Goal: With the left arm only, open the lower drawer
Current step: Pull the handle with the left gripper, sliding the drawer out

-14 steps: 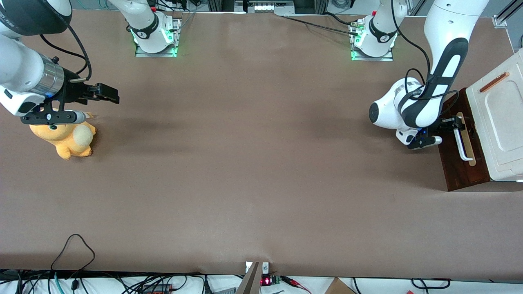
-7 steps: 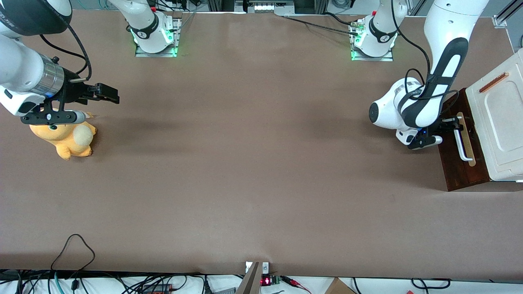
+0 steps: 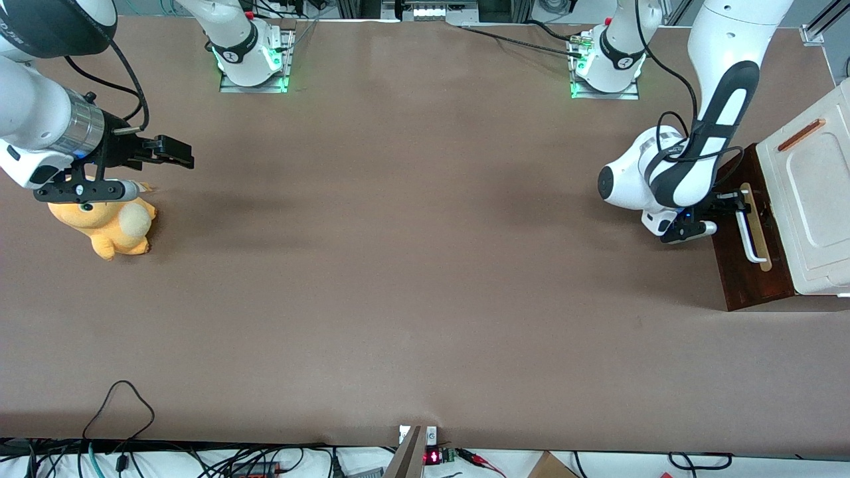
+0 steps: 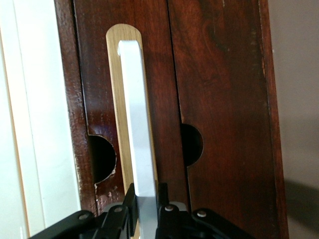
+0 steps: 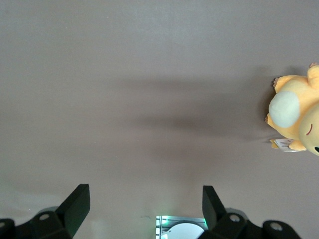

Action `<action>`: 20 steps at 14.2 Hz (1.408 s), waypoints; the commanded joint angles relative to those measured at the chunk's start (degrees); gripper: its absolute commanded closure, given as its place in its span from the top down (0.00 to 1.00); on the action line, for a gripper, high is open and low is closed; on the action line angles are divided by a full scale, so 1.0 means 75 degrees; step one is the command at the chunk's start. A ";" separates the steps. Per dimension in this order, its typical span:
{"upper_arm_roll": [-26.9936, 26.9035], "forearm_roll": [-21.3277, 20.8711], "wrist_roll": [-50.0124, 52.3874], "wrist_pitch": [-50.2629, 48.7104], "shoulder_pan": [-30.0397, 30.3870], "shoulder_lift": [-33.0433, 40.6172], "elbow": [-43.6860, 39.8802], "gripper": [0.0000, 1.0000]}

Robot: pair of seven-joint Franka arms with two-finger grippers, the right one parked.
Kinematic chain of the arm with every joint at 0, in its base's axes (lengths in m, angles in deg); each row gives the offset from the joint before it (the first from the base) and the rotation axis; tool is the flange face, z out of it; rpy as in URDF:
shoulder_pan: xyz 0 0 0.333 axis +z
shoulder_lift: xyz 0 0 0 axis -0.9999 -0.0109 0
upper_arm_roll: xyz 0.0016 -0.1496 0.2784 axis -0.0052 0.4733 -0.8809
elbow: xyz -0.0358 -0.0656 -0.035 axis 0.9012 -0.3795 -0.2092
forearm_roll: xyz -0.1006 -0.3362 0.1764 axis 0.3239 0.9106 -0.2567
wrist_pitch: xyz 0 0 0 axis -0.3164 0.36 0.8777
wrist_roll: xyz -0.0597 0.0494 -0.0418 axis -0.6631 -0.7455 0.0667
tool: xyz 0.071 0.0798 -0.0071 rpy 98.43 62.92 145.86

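The lower drawer's dark reddish-brown front [image 3: 734,265] faces the parked arm's end of the table, under the cream-white cabinet top [image 3: 813,199]. Its white bar handle [image 3: 750,232] runs along a pale wood strip [image 4: 113,89]. The left arm [image 3: 697,153] reaches down in front of the drawer. My left gripper [image 3: 732,202] is shut on the end of the handle that lies farther from the front camera. In the left wrist view the black fingers [image 4: 162,191] press both sides of the white bar [image 4: 135,109], and the gripper [image 4: 145,194] sits against the drawer front [image 4: 157,64].
An orange plush toy [image 3: 106,226] lies at the parked arm's end of the table and shows in the right wrist view as well [image 5: 294,119]. Brown table surface [image 3: 425,265] stretches between the toy and the cabinet. Cables lie along the table edge nearest the front camera.
The left arm and gripper have shifted slightly toward the parked arm's end, but the drawer is still shut.
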 commanded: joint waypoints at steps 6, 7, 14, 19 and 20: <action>0.0553 0.0359 -0.0624 0.0027 -0.0559 0.0256 -0.0408 0.00; 0.0682 0.0592 -0.0671 0.0027 -0.0594 0.0268 -0.0525 0.00; 0.1420 0.1695 -0.0730 0.0003 -0.0887 0.0256 -0.1006 0.00; 0.1480 0.1825 -0.0882 -0.0067 -0.0876 0.0384 -0.1042 0.91; 0.1492 0.1837 -0.1010 -0.0009 -0.0806 0.0547 -0.1053 1.00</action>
